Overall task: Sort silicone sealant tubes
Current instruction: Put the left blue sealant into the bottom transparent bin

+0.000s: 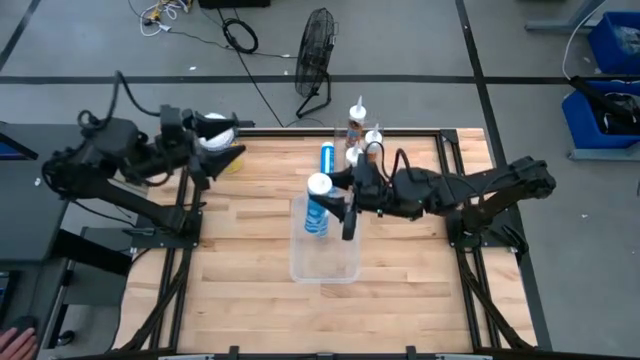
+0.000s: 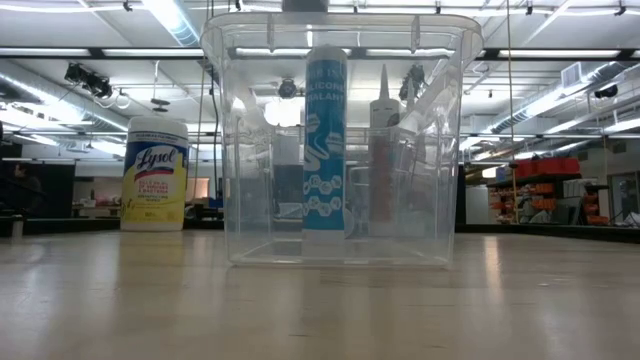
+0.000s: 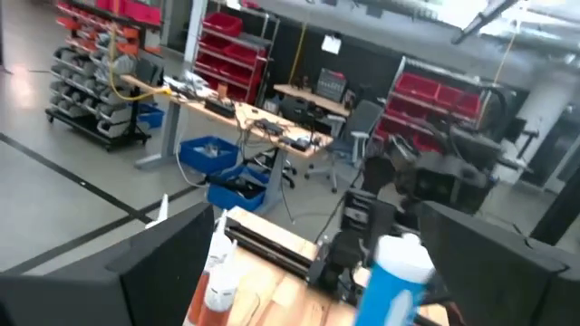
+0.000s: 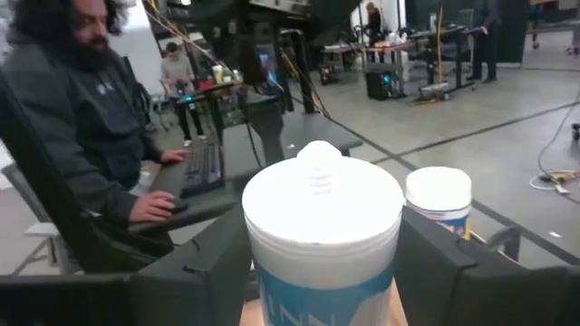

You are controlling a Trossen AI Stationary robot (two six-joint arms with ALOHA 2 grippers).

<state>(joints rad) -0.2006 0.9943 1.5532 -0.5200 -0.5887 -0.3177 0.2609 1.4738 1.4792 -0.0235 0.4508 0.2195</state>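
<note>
One blue sealant tube [image 1: 317, 205] is standing upright over the clear plastic bin [image 1: 340, 272] at table centre, likely for sorting. Right gripper [image 1: 345, 205] is clamping it just under the white cap, fingers narrowed onto it. Remaining tubes [image 1: 356, 132] are waiting at 12 o'clock. Left gripper [image 1: 228, 160] is idling at 10 o'clock beside the Lysol canister [image 2: 154, 172], apparently open, holding nothing.

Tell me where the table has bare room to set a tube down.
Bare wood lies between the clear bin and the table's left rail, and in front of the bin. It is crowded behind the bin, where upright tubes cluster and the right gripper holds a blue sealant tube over it.
</note>
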